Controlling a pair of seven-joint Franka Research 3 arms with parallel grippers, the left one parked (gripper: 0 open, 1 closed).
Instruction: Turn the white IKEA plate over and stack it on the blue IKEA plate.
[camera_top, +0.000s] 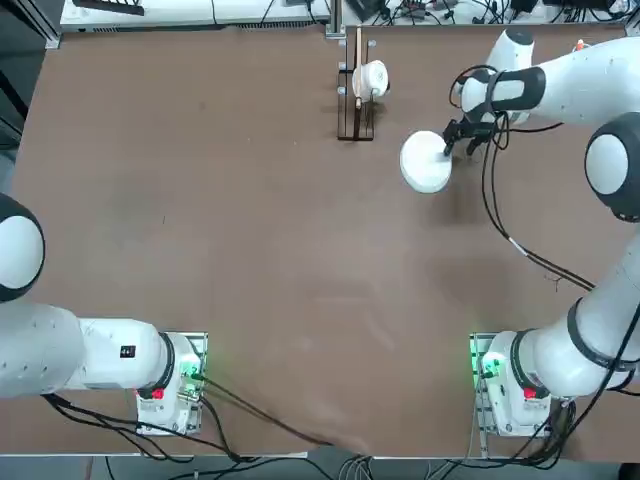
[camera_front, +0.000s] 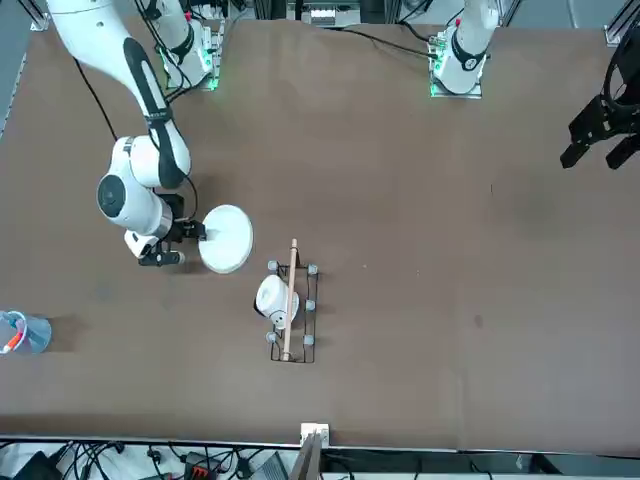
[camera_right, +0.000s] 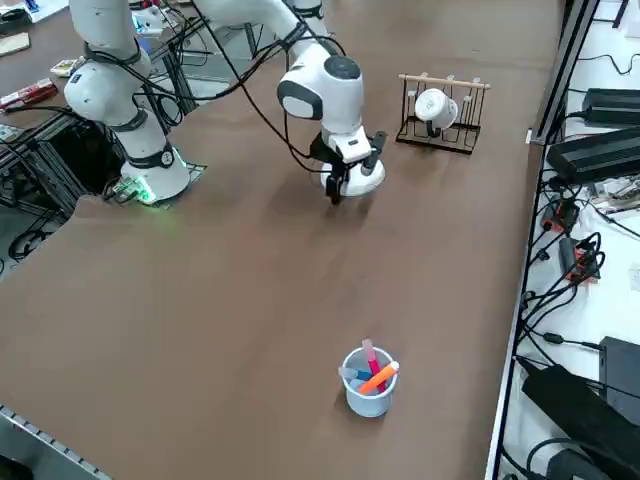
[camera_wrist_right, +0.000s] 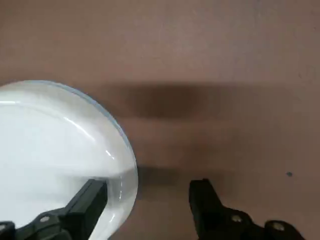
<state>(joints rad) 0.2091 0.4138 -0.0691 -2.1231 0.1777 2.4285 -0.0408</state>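
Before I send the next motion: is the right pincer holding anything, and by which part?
Nothing is held. The right pincer stands open beside the plate's edge, one finger over the white plate, the other past its rim.

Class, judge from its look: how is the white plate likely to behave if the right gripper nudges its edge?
The white plate probably slides rather than rolls, since it lies flat and low. Its glossy surface may be slippery under the open fingers of the right gripper. Its smooth, even rim suggests stiffness.
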